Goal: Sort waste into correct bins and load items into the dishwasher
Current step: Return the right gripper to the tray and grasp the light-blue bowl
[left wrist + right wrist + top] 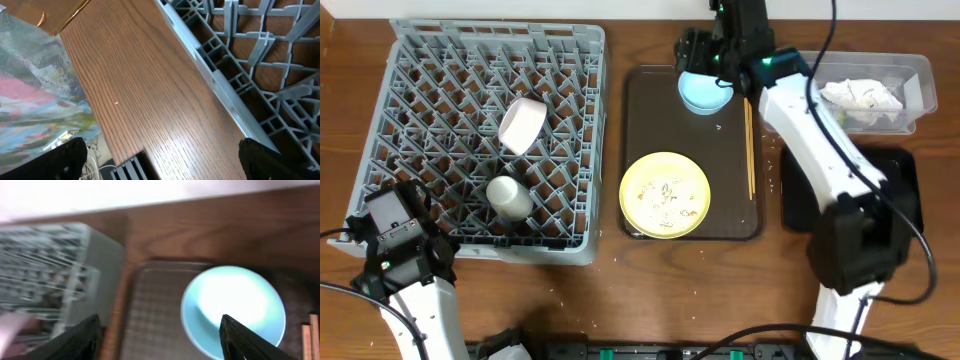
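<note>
The light blue bowl [704,92] sits at the far end of the brown serving tray [645,150]. My right gripper [160,340] hangs open just over it, with the bowl [235,305] by the right finger and nothing held. On the tray also lie the pale yellow plate [665,194], which carries crumbs, and the chopsticks [750,150]. The grey dishwasher rack [440,100] holds the pinkish-white bowl [522,124] and the cream cup [508,196]. A white napkin [863,97] lies in the clear tub [918,72]. My left gripper [162,165] is open over bare table beside the rack's edge [240,75].
The black tray [905,180] lies at the right, mostly hidden under the right arm. The left arm sits at the rack's front left corner, close to the table's front edge [127,162].
</note>
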Motion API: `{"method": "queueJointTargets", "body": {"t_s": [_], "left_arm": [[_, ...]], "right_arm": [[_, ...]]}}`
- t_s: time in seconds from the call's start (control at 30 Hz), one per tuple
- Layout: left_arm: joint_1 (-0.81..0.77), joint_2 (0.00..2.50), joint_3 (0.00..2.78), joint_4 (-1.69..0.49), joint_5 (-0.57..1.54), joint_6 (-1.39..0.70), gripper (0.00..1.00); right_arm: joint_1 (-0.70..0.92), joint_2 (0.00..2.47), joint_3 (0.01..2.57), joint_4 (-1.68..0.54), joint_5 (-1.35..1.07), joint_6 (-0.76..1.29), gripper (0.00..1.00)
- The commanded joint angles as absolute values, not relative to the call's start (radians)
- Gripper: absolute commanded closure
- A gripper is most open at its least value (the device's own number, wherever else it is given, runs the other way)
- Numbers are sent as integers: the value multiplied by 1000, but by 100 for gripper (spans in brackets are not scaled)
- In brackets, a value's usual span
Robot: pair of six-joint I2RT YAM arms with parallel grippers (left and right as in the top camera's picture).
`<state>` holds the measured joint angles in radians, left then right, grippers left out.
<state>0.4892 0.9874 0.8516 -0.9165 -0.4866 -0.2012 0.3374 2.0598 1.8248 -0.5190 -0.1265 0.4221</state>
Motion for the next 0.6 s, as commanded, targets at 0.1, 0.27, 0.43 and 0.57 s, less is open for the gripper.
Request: {"method": "queueJointTargets", "body": {"t_s": [0.1, 0.27, 0.43, 0.57], "left_arm": [[494, 986, 870, -920, -509, -187, 2], [494, 986, 870, -920, -509, -187, 2], [494, 986, 870, -920, -509, -187, 2], [494, 986, 870, -920, -509, -187, 2]], "right_arm": [[337, 2186, 1830, -498, -101, 292, 30], [344, 2243, 1830, -474, -55, 272, 30], [353, 2282, 1830, -480, -26, 252, 37], [366, 2308, 1830, -501, -19, 244, 42]]}}
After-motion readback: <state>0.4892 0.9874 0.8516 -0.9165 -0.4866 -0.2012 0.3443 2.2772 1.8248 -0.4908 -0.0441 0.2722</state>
